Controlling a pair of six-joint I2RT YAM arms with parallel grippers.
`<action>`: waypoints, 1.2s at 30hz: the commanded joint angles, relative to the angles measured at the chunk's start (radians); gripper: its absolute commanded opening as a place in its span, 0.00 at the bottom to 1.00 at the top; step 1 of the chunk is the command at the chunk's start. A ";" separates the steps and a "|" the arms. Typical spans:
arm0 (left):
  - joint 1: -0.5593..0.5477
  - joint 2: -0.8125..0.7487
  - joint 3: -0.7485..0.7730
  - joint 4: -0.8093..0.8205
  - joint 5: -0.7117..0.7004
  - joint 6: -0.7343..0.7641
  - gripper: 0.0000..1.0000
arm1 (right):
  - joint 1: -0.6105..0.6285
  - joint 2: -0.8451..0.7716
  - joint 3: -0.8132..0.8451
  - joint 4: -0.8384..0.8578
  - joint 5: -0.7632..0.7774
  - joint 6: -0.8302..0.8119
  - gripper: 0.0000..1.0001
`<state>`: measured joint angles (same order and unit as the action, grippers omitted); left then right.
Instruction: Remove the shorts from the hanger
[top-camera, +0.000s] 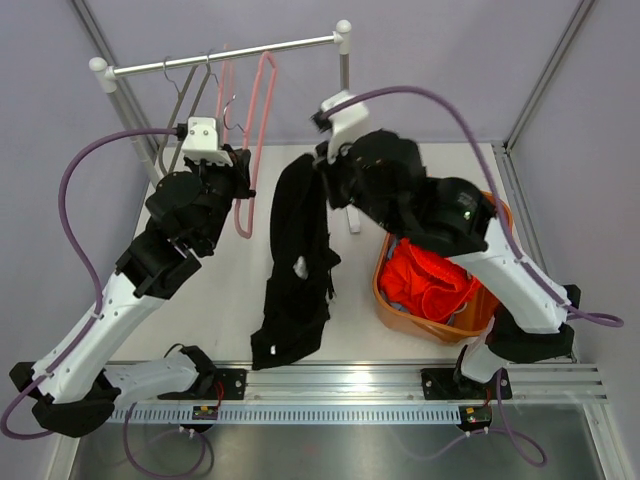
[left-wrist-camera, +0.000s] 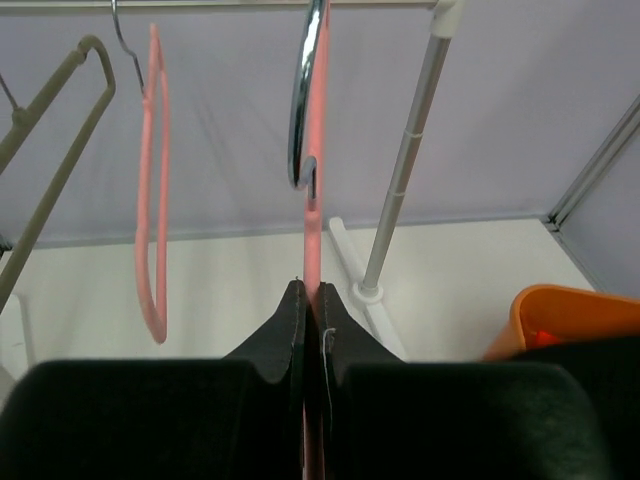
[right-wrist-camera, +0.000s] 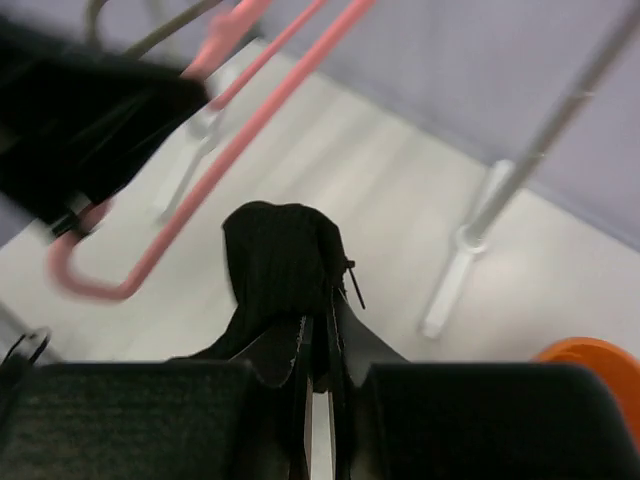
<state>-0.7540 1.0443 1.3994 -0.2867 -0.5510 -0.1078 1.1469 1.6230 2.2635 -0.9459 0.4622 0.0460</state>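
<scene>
The black shorts (top-camera: 295, 270) hang from my right gripper (top-camera: 322, 165) down to the table; the gripper is shut on their top end (right-wrist-camera: 280, 265). My left gripper (top-camera: 245, 180) is shut on a pink hanger (top-camera: 255, 130) that is off the rail (top-camera: 230, 55); in the left wrist view the hanger's bar (left-wrist-camera: 313, 230) runs up from between the closed fingers (left-wrist-camera: 290, 320). The orange shorts (top-camera: 435, 280) lie in the orange basket (top-camera: 385, 290), with a bit of light blue fabric beside them. The pink hanger also shows in the right wrist view (right-wrist-camera: 200, 190).
A second pink hanger (left-wrist-camera: 152, 190) and a grey hanger (left-wrist-camera: 50, 120) hang empty on the rail. The rack's right pole (left-wrist-camera: 405, 170) stands on a white foot (top-camera: 352, 218). The basket sits at the right under my right arm.
</scene>
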 joint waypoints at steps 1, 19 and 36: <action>0.002 -0.055 -0.025 -0.031 0.028 -0.026 0.00 | -0.091 -0.034 0.166 0.067 0.280 -0.109 0.00; 0.002 -0.110 -0.069 -0.146 0.062 -0.013 0.00 | -0.128 -0.480 -0.157 0.926 0.610 -0.698 0.00; 0.002 -0.098 -0.080 -0.152 0.074 -0.015 0.00 | -0.179 -0.387 -0.161 0.797 0.573 -0.603 0.00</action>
<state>-0.7536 0.9512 1.3190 -0.4816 -0.4931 -0.1143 1.0012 1.2087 2.0617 -0.1501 1.0809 -0.5850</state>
